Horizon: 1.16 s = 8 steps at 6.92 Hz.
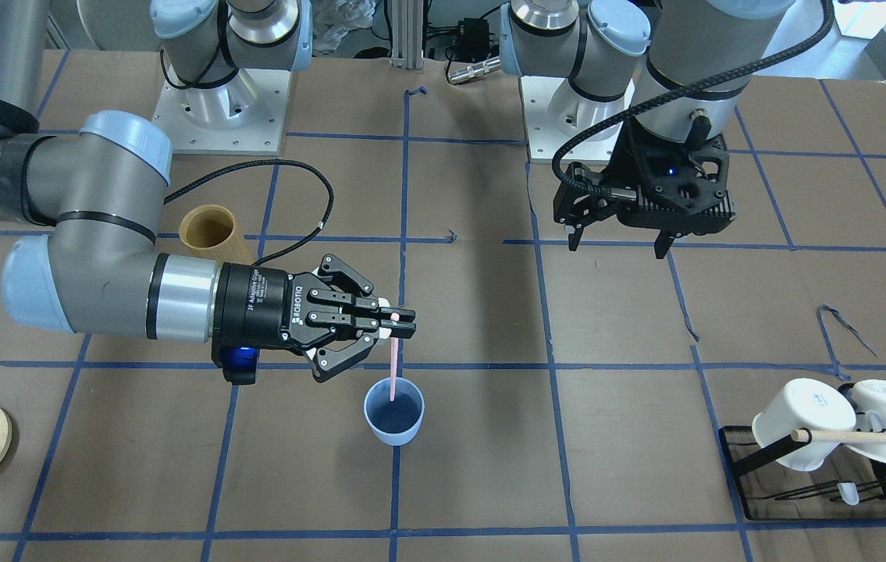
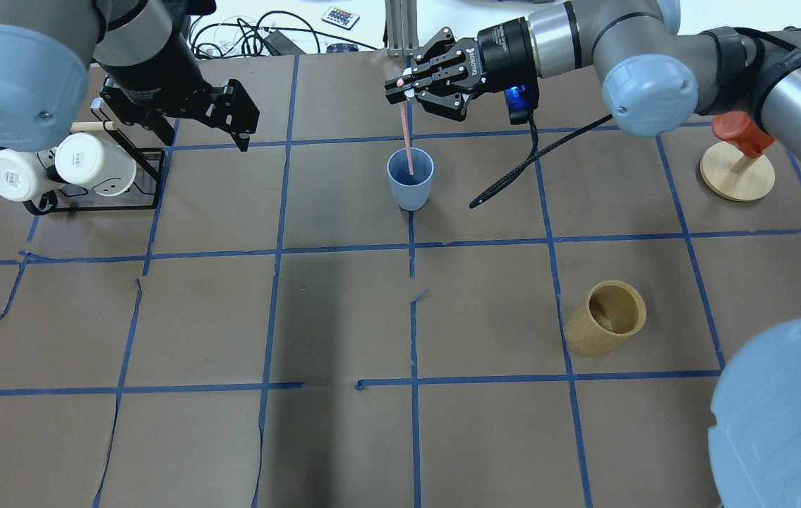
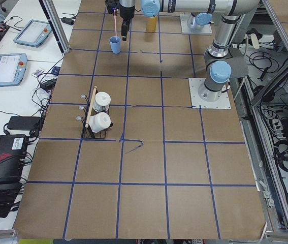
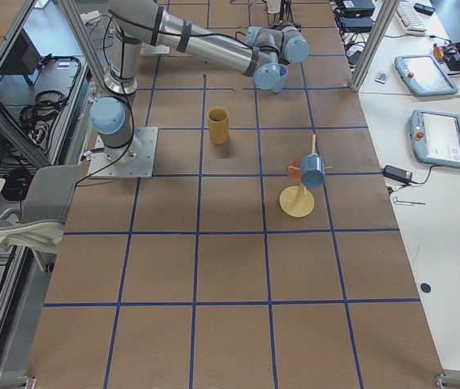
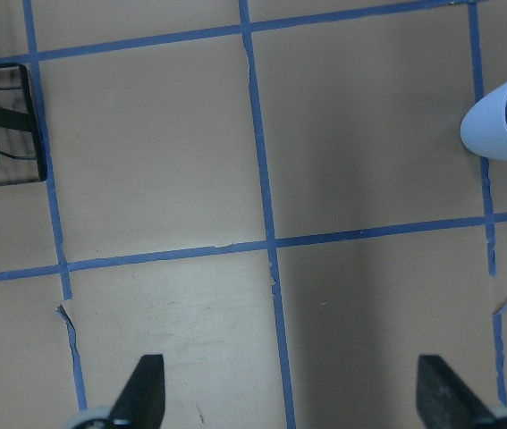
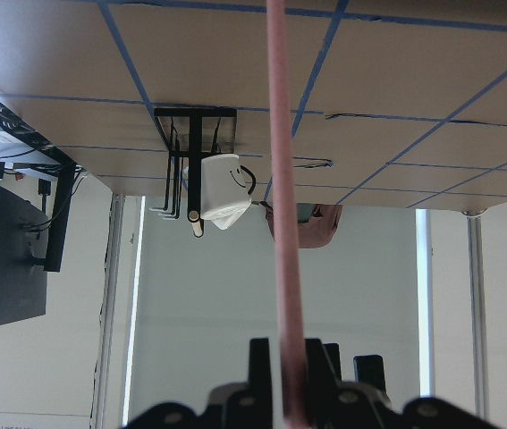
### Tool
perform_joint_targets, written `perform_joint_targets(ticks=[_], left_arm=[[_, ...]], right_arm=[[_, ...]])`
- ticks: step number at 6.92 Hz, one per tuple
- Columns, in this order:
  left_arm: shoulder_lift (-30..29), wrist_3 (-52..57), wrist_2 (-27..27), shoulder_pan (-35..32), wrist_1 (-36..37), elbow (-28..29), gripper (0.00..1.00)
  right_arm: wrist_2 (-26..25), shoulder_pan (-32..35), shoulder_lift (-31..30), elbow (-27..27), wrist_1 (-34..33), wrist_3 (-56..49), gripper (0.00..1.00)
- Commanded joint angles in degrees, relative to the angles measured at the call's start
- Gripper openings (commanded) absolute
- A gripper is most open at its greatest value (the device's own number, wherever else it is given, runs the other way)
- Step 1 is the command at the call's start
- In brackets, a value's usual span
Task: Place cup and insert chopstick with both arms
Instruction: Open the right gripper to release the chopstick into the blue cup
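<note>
The light-blue cup (image 1: 394, 414) stands upright on the table near its middle; it also shows in the overhead view (image 2: 410, 176) and at the right edge of the left wrist view (image 5: 503, 125). My right gripper (image 1: 400, 324) is shut on the top of the pale-pink chopstick (image 1: 393, 367), directly above the cup. The chopstick (image 2: 407, 134) hangs nearly upright with its lower end inside the cup. In the right wrist view it (image 6: 284, 223) runs up the middle. My left gripper (image 1: 618, 246) is open and empty, well away from the cup, near the mug rack side (image 2: 202, 134).
A tan bamboo cylinder (image 2: 605, 328) stands on the right arm's side. A black rack (image 1: 802, 496) holds two white mugs (image 2: 93, 161) and a wooden rod on the left arm's side. A round wooden stand (image 2: 737, 176) with an orange-red piece stands at the table's far right.
</note>
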Motion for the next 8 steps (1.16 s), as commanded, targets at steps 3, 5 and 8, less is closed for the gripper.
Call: perform_joint_targets(ticks=[3, 5, 8], left_arm=[[-0.61, 0.0, -0.05, 0.01, 0.12, 0.78, 1.0], [-0.79, 0.0, 0.04, 0.01, 0.12, 0.78, 1.0], [-0.79, 0.0, 0.04, 0.01, 0.12, 0.78, 1.0]], right_arm=[[-10.22, 0.38, -2.33, -0.72, -8.09, 0.6, 1.0], [-22.36, 0.3, -6.82, -1.59, -7.49, -5.16, 1.0], [-38.59, 0.47, -7.8, -2.39, -2.08, -27.45, 1.0]])
